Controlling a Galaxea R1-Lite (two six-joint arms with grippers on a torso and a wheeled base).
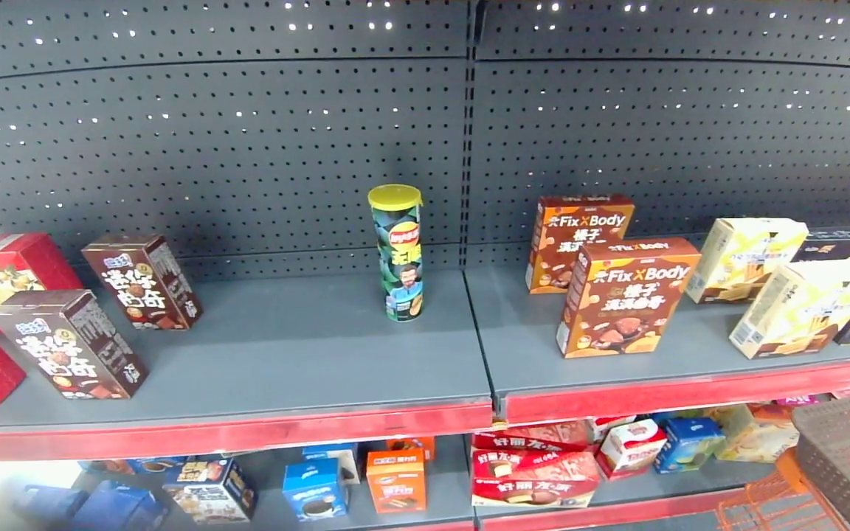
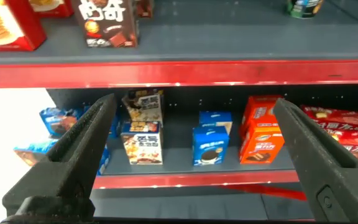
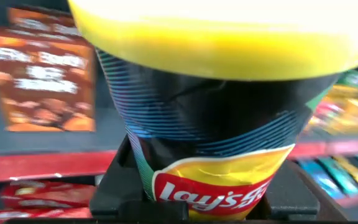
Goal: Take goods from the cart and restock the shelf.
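A tall chip can (image 1: 398, 251) with a yellow lid stands upright on the grey upper shelf (image 1: 285, 361), close to the pegboard back and near the joint between two shelf boards. A second can of the same kind (image 3: 216, 143), also yellow-lidded, sits in my right gripper (image 3: 197, 208), which is shut on its lower body; a shelf's red front edge (image 3: 42, 165) is behind it. My left gripper (image 2: 191, 155) is open and holds nothing. Its dark fingers (image 2: 79, 155) frame the lower shelf's small boxes (image 2: 211, 140).
Dark brown boxes (image 1: 71, 343) and red boxes stand at the shelf's left. Orange-brown boxes (image 1: 624, 295) and pale yellow boxes (image 1: 801, 306) stand at the right. A grey basket (image 1: 849, 457) on an orange cart frame (image 1: 764, 501) is at lower right. Bare shelf lies either side of the can.
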